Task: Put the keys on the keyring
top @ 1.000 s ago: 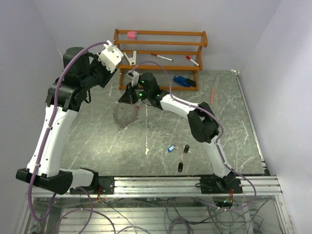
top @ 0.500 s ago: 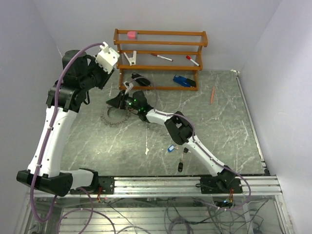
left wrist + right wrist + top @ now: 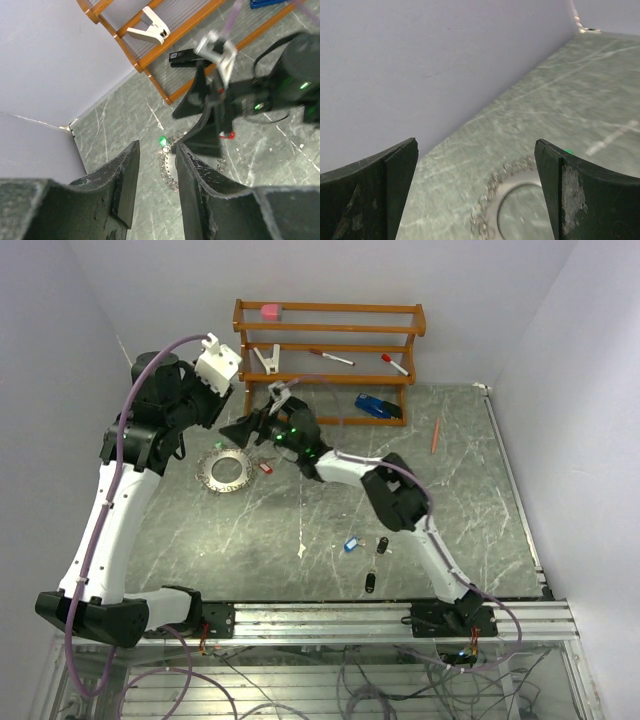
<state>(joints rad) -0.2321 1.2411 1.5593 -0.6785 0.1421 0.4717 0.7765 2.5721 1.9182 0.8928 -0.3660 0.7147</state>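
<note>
In the top view the keyring [image 3: 224, 469] lies flat on the table [image 3: 470, 490], left of centre, with a red key [image 3: 265, 468] just to its right. The right gripper [image 3: 248, 430] hangs near it, toward the upper right, jaws spread wide and empty. Three keys [image 3: 350, 544], one blue and two black, lie loose in the lower middle of the frame, well apart from the keyring. The rack [image 3: 330, 308] stands along the top. In the left wrist view the left gripper [image 3: 156, 150] fills the bottom edge, its jaws a narrow slit with nothing in it. Past the tips a stretch of the keyring's toothed rim shows at centre. A green key [image 3: 162, 141] is touching it or just beside it, and I cannot tell whether it is threaded on. The right wrist view looks down between two wide-set fingers [image 3: 395, 170] at bare table, with part of the keyring at the bottom centre. Neither gripper holds anything, so this looks like the pause between keys. The next move probably calls for the right gripper to reach for one loose key and pinch its small head off the flat table, while the left gripper steadies the keyring for threading.
</note>
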